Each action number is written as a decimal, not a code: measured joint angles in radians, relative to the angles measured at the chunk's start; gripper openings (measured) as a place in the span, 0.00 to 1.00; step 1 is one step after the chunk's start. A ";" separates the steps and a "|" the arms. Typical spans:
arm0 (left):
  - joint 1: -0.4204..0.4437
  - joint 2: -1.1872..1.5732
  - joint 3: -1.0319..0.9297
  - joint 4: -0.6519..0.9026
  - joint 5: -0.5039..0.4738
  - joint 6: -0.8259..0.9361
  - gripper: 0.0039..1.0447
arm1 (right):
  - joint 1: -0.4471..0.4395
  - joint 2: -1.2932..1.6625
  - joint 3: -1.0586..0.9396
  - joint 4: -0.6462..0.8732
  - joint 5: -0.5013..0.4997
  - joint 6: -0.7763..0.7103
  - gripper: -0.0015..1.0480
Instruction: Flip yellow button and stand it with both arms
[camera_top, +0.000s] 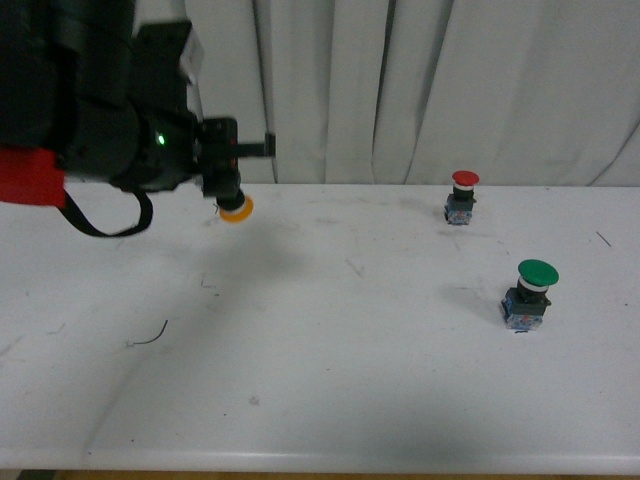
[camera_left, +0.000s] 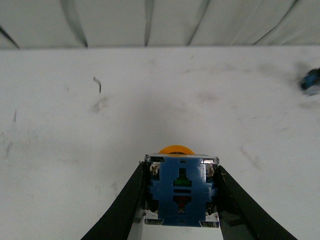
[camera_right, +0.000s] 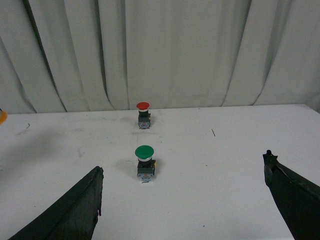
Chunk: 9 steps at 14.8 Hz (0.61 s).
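Note:
The yellow button (camera_top: 237, 209) hangs above the back left of the white table (camera_top: 320, 400), with my left gripper (camera_top: 225, 193) shut on it. In the left wrist view the black fingers (camera_left: 125, 205) clamp both sides of its blue boxy base (camera_left: 181, 190). Its orange-yellow cap (camera_left: 176, 149) points away toward the tabletop. My right gripper (camera_right: 182, 167) is open and holds nothing, its fingertips wide apart over the table. The right arm is out of the front view. A sliver of the yellow cap (camera_right: 2, 116) shows at the right wrist view's edge.
A red-capped switch (camera_top: 464, 195) stands at the back right, and a larger green-capped switch (camera_top: 531, 293) stands nearer on the right. Both also show upright in the right wrist view, green (camera_right: 144, 162) and red (camera_right: 143, 114). A thin dark scrap (camera_top: 150, 338) lies front left. White curtain (camera_top: 400, 90) hangs behind.

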 joint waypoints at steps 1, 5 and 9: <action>-0.010 -0.101 -0.065 0.021 0.031 0.000 0.32 | 0.000 0.000 0.000 0.000 0.000 0.000 0.94; -0.042 -0.504 -0.364 0.052 0.208 -0.038 0.31 | 0.000 0.000 0.000 0.000 0.000 0.000 0.94; 0.021 -0.678 -0.521 0.192 0.504 -0.237 0.31 | 0.000 0.000 0.000 0.000 0.000 0.000 0.94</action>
